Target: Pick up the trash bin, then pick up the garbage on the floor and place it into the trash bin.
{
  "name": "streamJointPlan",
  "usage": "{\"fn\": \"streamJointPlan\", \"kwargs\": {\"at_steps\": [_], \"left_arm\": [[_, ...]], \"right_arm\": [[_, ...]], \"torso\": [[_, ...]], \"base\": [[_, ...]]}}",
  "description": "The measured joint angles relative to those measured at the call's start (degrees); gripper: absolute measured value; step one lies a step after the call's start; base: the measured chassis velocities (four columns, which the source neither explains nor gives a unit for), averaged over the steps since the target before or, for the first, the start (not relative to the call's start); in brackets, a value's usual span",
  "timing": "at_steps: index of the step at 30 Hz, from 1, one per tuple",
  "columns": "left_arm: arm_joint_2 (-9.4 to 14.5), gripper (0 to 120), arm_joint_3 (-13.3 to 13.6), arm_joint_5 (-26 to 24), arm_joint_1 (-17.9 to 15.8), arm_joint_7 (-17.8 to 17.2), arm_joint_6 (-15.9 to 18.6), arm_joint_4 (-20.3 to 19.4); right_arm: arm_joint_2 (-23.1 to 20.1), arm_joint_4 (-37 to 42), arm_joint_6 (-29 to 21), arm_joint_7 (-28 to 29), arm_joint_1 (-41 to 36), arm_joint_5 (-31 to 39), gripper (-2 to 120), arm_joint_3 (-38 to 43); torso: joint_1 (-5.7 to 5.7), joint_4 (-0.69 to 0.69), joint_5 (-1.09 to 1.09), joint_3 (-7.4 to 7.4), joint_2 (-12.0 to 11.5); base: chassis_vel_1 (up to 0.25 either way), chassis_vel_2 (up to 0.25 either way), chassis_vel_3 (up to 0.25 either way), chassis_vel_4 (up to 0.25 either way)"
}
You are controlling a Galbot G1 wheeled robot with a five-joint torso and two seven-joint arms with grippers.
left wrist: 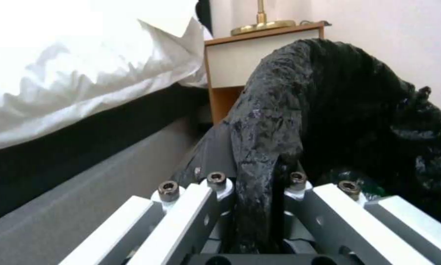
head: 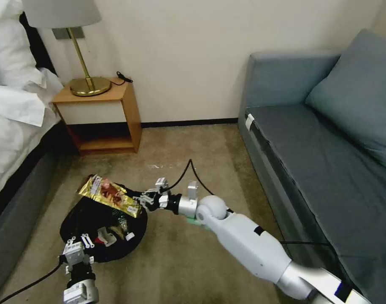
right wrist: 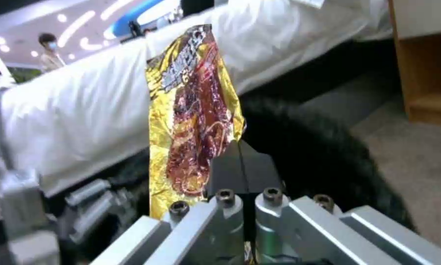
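Trash bin (head: pixel 81 215): held up off the carpet between the bed (head: pixel 11 126) and the sofa (head: pixel 327 147), in front of the nightstand (head: pixel 102 114). The black bag liner covers it almost entirely in the head view; the white plastic body is not visible. The near rim is held by the left gripper (head: pixel 86 240), whose jaws are pressed together on a fold of the liner (left wrist: pixel 259 154), as the left wrist view shows at close range. The rest of that arm is cut off at the lower picture edge.

Snack packet (head: pixel 110 195): yellow-brown foil, held above the far side of the bin's opening, lying roughly flat in the head view. The right gripper (head: pixel 143 202) pinches one end of it; in the right wrist view the dark jaw pads meet on the packet's (right wrist: pixel 193 121) lower corner, and the printing is too blurred to read.

Contents of bin: several small items (head: pixel 117 230) lie inside, among them something white and something red, with a green-tinted piece beside them; their exact identity is hard to make out against the black liner.

Nightstand: wooden, with a brass lamp (head: pixel 85 67) on its top; the lampshade is cut off at the upper edge.

Something pale green (head: pixel 197 221) lies on the carpet, mostly hidden under the right wrist.
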Motion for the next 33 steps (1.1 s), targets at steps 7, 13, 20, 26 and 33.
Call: {"fn": "streamJointPlan", "kwargs": {"at_steps": [7, 13, 20, 26, 33], "left_arm": [[-0.6, 6, 0.2, 0.3, 0.3, 0.2, 0.0, -1.2], [-1.1, 6, 0.4, 0.7, 0.4, 0.4, -0.1, -1.7], [-1.5, 6, 0.4, 0.8, 0.4, 0.5, -0.1, -1.9], [-1.4, 6, 0.6, 0.8, 0.4, 0.6, -0.1, -1.5], [-1.6, 6, 1.6, 1.1, 0.2, 0.7, -0.1, -0.7]], "right_arm": [[0.6, -4.7, 3.1, 0.4, -0.7, -4.0, 0, -0.6], [0.5, -8.2, 5.7, 0.6, -0.8, -8.1, 0, -1.1], [1.9, -10.4, 8.3, 3.4, -1.0, -12.6, 0, -1.1], [2.5, -9.0, 9.6, 4.0, -1.0, -11.7, 0, -2.5], [4.8, -6.4, 11.9, 7.6, -0.5, -11.6, 6, -6.0]], "torso": [[0.0, -0.01, 0.0, 0.0, 0.0], [0.0, -0.01, 0.0, 0.0, 0.0], [0.0, -0.01, 0.01, 0.0, 0.0], [0.0, -0.01, 0.0, 0.0, 0.0], [0.0, 0.0, 0.0, 0.0, 0.0]], "base": [[0.0, 0.0, 0.0, 0.0], [0.0, 0.0, 0.0, 0.0], [0.0, 0.0, 0.0, 0.0], [0.0, 0.0, 0.0, 0.0], [0.0, 0.0, 0.0, 0.0]]}}
